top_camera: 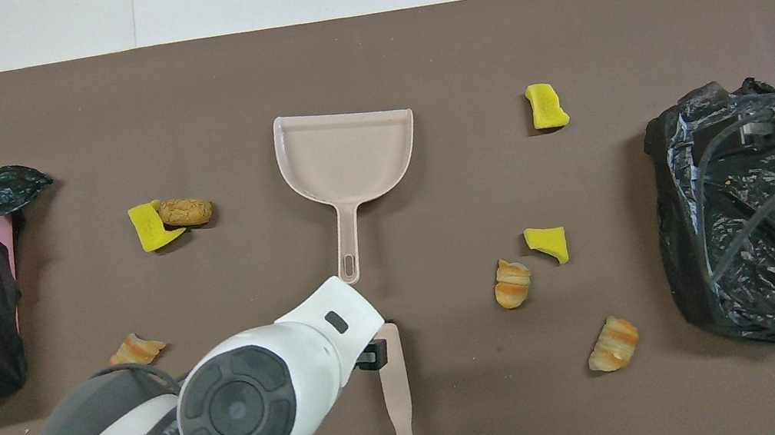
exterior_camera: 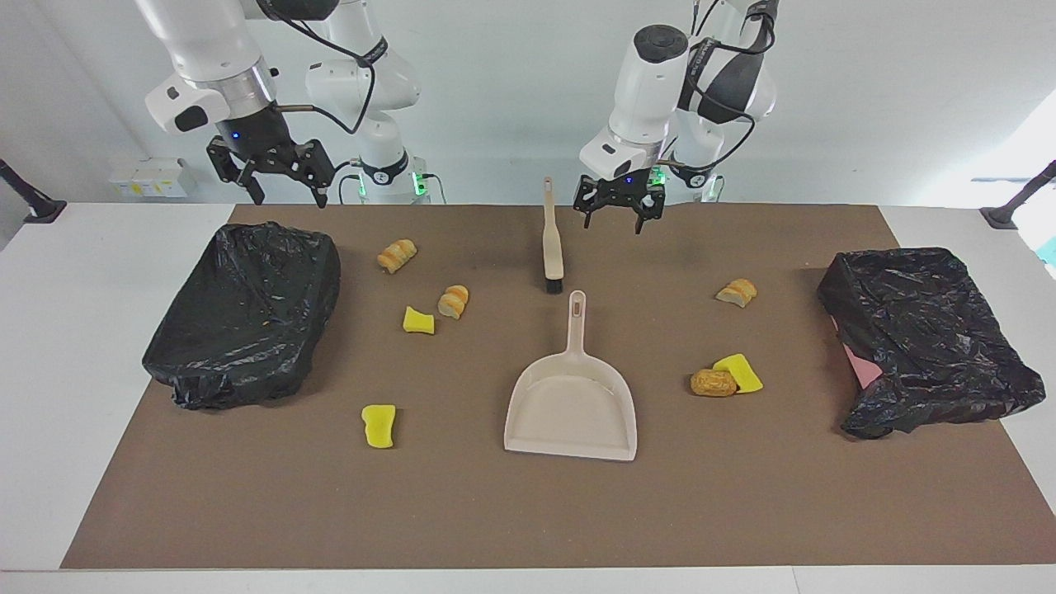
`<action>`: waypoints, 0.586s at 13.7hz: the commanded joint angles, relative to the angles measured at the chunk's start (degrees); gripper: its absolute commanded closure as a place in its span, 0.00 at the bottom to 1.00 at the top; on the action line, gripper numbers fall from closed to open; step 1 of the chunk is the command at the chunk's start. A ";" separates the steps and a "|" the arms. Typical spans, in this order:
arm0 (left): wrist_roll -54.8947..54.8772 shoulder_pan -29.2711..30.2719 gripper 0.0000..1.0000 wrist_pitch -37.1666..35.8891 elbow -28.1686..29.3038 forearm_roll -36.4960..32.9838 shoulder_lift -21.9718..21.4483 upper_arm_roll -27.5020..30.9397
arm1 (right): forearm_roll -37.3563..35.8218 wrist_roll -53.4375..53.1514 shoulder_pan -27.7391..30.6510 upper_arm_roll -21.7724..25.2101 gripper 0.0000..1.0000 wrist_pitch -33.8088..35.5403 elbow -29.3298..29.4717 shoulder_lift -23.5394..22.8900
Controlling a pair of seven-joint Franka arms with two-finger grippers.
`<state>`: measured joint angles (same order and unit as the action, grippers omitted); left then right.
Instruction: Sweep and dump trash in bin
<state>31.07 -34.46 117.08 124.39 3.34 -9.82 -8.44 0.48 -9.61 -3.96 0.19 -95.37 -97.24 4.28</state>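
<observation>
In the facing view, seven pieces of trash are lying on the brown mat (exterior_camera: 742, 511): three yellow sponge pieces (exterior_camera: 379, 426) and four bread lumps (exterior_camera: 397, 255), around one dustpan (exterior_camera: 572, 404) and one brush (exterior_camera: 552, 241), between two black-bagged bins (exterior_camera: 247, 313). The left gripper (exterior_camera: 617, 216) is hanging spread beside the brush; the right gripper (exterior_camera: 280, 183) is hanging spread near one bin. In the overhead view, the seven pieces are showing again, one bread lump (top_camera: 135, 350) partly covered by the left arm.

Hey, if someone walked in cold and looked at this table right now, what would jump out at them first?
Probably the beige dustpan in the middle of the brown mat, with the brush lying nearer the robots and the open left gripper hanging beside it. Next, the trash, yellow and golden-brown bits scattered to both sides of the dustpan. A black-lined bin sits at each end, the open right gripper raised over one.
</observation>
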 commanded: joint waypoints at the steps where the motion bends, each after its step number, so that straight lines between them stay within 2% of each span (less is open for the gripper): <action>1: 4.60 -5.43 0.00 6.82 6.28 0.17 -0.73 1.06 | 0.05 -3.82 -2.61 -0.27 0.00 -2.89 -1.99 -0.58; 4: 7.23 -10.17 0.00 10.70 10.95 0.17 -0.73 0.97 | 0.13 -9.28 -6.40 -0.27 0.00 -6.92 -1.82 -4.44; 8: 13.48 -16.42 0.00 13.52 12.98 0.17 1.90 0.97 | -0.30 -22.01 -15.09 -0.27 0.00 -11.24 1.51 -12.26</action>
<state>42.30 -47.70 128.04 135.53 3.35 -8.58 -8.53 0.55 -27.14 -16.13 -0.13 -105.71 -98.62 -3.98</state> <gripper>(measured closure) 0.000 0.000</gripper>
